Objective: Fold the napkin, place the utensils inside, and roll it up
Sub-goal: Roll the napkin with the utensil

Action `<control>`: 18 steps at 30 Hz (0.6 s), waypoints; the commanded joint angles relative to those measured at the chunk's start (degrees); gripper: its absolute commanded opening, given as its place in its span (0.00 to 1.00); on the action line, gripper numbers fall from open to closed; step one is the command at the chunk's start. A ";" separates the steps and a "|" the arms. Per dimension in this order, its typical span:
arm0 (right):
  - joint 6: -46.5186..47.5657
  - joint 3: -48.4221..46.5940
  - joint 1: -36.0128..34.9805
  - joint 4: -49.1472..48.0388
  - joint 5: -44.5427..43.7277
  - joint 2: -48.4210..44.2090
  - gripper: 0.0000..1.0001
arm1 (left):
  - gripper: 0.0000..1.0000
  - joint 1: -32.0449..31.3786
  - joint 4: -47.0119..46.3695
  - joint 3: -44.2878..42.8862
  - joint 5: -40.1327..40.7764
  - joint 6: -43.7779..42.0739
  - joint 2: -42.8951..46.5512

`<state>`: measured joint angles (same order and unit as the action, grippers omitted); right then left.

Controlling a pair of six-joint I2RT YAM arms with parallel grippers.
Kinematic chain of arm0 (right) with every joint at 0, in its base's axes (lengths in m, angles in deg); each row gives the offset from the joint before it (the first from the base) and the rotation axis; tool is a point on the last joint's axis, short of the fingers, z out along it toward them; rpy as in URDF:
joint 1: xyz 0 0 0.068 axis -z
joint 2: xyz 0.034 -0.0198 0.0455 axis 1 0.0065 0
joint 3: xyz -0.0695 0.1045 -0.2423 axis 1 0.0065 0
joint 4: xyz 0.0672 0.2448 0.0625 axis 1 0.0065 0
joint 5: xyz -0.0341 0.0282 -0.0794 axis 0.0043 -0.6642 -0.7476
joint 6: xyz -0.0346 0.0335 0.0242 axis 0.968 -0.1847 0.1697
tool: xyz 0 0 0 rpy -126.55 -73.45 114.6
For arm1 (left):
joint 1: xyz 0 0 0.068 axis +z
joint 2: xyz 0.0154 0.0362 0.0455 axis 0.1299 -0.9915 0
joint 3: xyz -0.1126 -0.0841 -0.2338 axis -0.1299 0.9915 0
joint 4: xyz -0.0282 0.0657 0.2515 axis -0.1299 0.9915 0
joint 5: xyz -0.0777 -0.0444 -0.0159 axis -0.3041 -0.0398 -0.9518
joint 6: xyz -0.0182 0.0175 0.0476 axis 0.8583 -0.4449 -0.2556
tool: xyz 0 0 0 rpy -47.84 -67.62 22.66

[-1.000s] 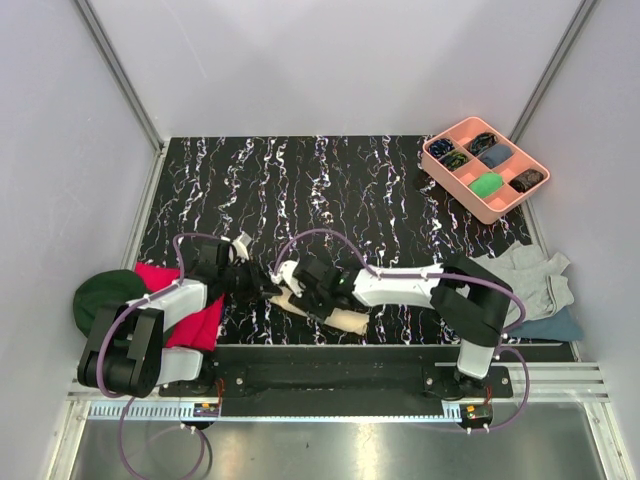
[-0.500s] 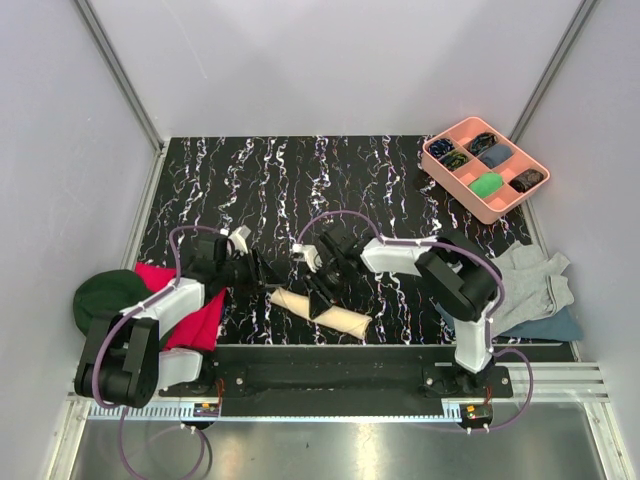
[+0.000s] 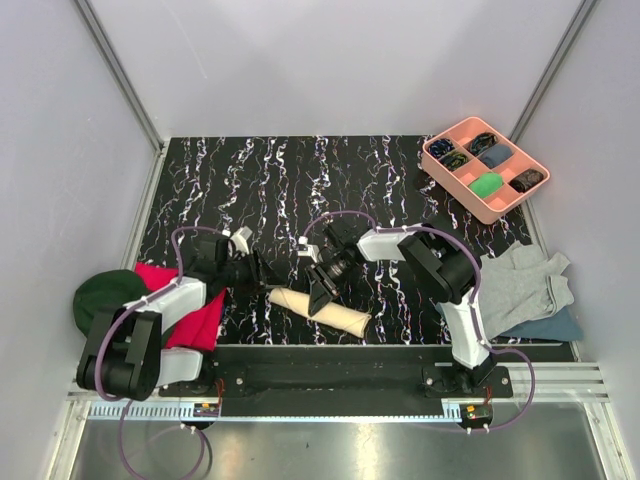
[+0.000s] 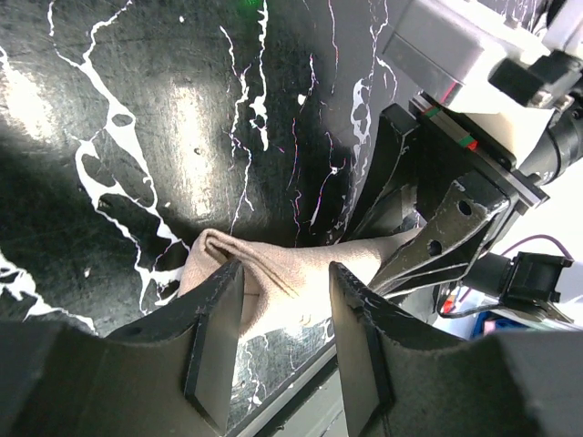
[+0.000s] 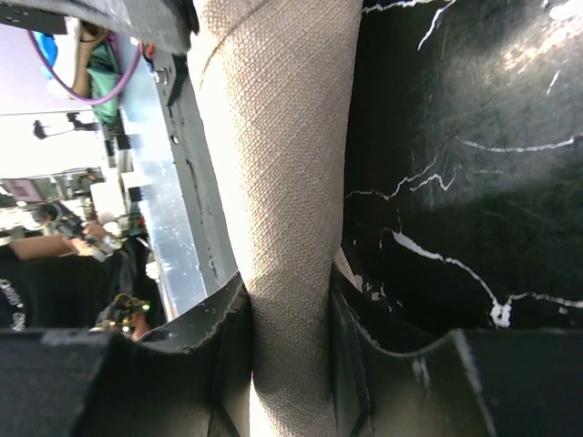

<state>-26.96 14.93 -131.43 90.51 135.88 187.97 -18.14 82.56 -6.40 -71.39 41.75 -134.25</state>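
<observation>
**Napkin (image 3: 345, 318) rolled at the near edge of the counter (image 3: 250, 180), right pincer (image 3: 322, 293) clamped on it**

At the far left of my overhead view, a dark green cloth (image 3: 100, 292) lies bunched off the counter's left edge. A red cloth (image 3: 200, 322) is just beside it, partly under the left arm. That arm reaches in low over the black, white-veined counter. The left pincer (image 3: 262, 272) sits at the left end of the roll.

On the left wrist camera its two fingers (image 4: 214, 346) stand apart, so I read it as open and holding nothing. The folded beige end of the napkin shows through the gap between them, lying on the counter. I cannot tell whether either pad brushes the cloth.

The napkin is a tight beige roll. It lies flat near the counter's front edge and slants from upper left to lower right between the two arms.

The right pincer comes down on the roll left of its middle. On the right wrist camera the roll runs straight through between the fingers (image 5: 351, 346), fills the gap and touches both. It looks slightly pinched there, so this pincer is closed on the napkin.

Far to the right, a pink divided tray (image 3: 457, 186) sits at the back corner with small dark items and one green item in its compartments. Nearer to me, well apart from the roll, a grey cloth (image 3: 520, 280) lies over a blue cloth (image 3: 555, 327).
</observation>
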 commanded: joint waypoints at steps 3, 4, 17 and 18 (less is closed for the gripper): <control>0.08 -2.93 0.84 1.11 2.86 2.63 0.40 | 0.40 0.04 -5.04 -0.14 -3.64 0.46 -2.35; 0.08 -3.02 0.84 1.11 2.86 2.81 0.40 | 0.36 -0.04 -5.04 -0.05 -3.81 0.46 -2.70; 0.08 -3.02 1.64 1.72 -14.50 -5.96 0.77 | 0.00 -0.13 -3.72 -1.98 -4.17 0.20 -9.46; 0.08 -2.76 1.72 1.55 -16.63 -7.11 0.80 | 0.00 -0.13 -3.54 -2.16 -4.34 0.20 -9.64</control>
<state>-28.93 12.76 -130.71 93.83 135.29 186.75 -18.14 79.41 -6.49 -73.64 42.63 -142.51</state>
